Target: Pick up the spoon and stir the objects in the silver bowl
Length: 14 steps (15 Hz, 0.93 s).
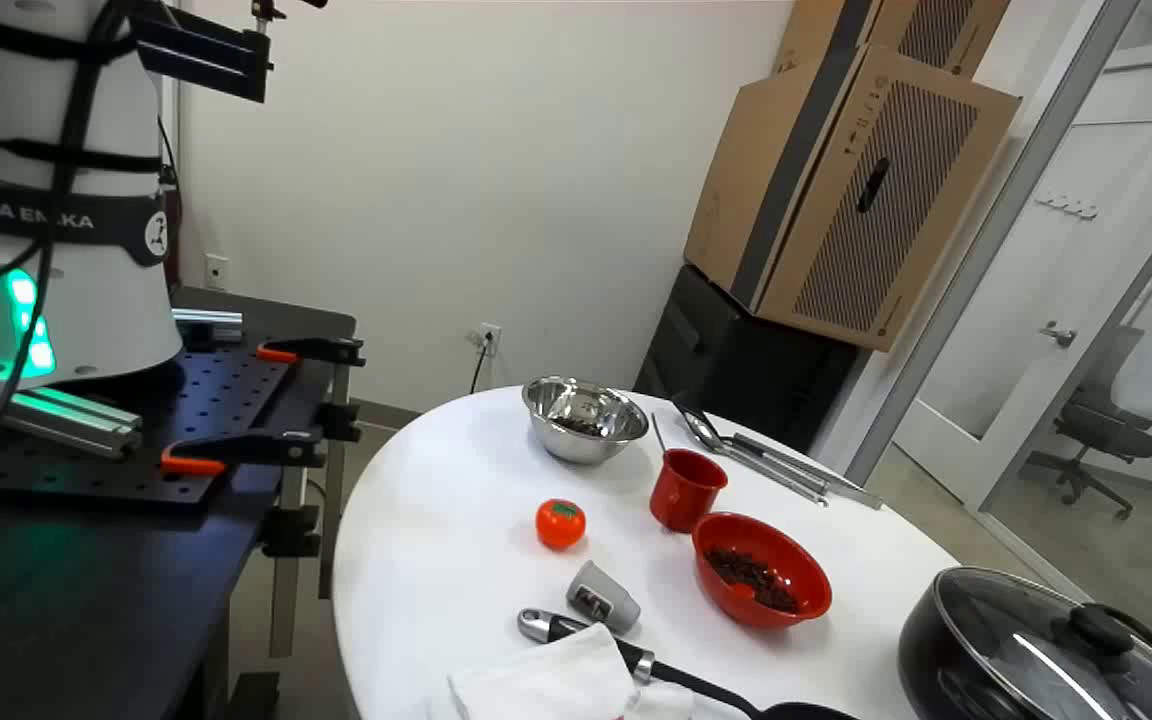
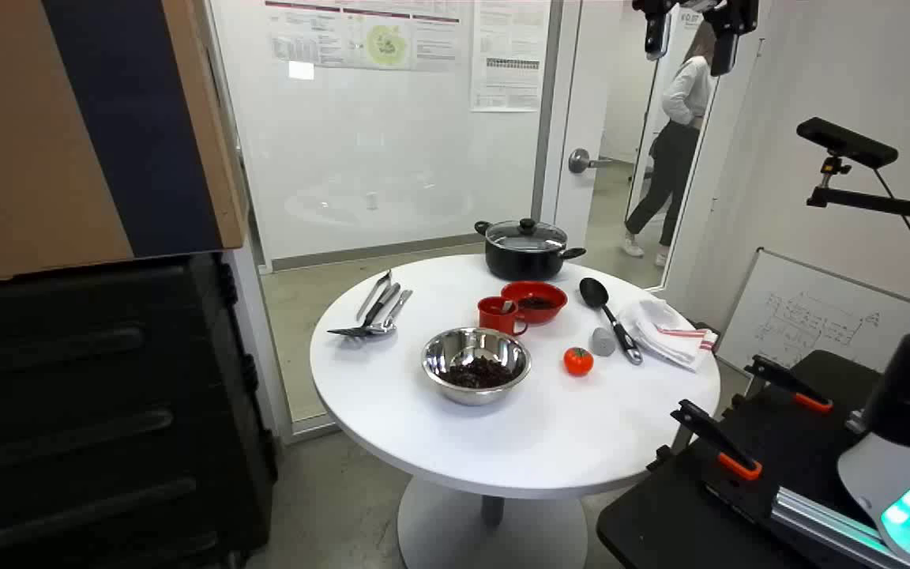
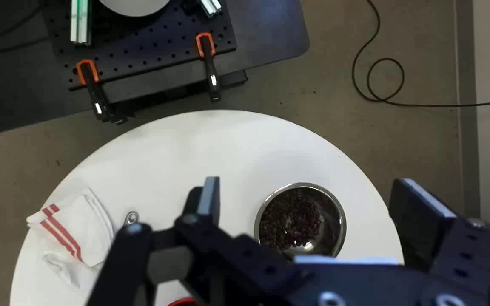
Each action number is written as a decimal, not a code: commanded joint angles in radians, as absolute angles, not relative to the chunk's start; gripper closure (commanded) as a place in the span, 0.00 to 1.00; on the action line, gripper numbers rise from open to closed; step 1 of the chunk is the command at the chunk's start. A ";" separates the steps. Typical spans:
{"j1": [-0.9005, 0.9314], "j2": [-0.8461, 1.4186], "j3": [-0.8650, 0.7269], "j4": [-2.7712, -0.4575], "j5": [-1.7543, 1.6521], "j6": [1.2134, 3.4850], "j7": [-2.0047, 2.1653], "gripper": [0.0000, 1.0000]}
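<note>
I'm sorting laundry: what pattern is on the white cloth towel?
The white cloth towel has red stripes, showing best in the wrist view.

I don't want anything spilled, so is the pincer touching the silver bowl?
Apart. In an exterior view, the pincer hangs well above the silver bowl, with a clear gap between them.

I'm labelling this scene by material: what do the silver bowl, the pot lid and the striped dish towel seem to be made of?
Silver bowl: polished metal, probably stainless steel; its shiny wall carries mirror-like reflections.
Pot lid: glossy and see-through, likely glass, with a bright reflected streak; clear plastic can't be ruled out.
Striped dish towel: matte fabric, perhaps cotton, judging by its soft folds.
</note>
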<state>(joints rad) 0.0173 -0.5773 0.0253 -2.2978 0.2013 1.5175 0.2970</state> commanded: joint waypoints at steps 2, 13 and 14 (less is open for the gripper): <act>-0.005 -0.577 0.042 -2.295 0.208 1.514 0.288 0.00; -0.044 -0.532 0.017 -2.286 0.220 1.658 0.288 0.00; -0.058 -0.519 0.005 -2.294 0.214 1.734 0.272 0.00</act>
<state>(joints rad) -0.0214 -0.5608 0.0248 -2.2979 0.2018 1.6113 0.2967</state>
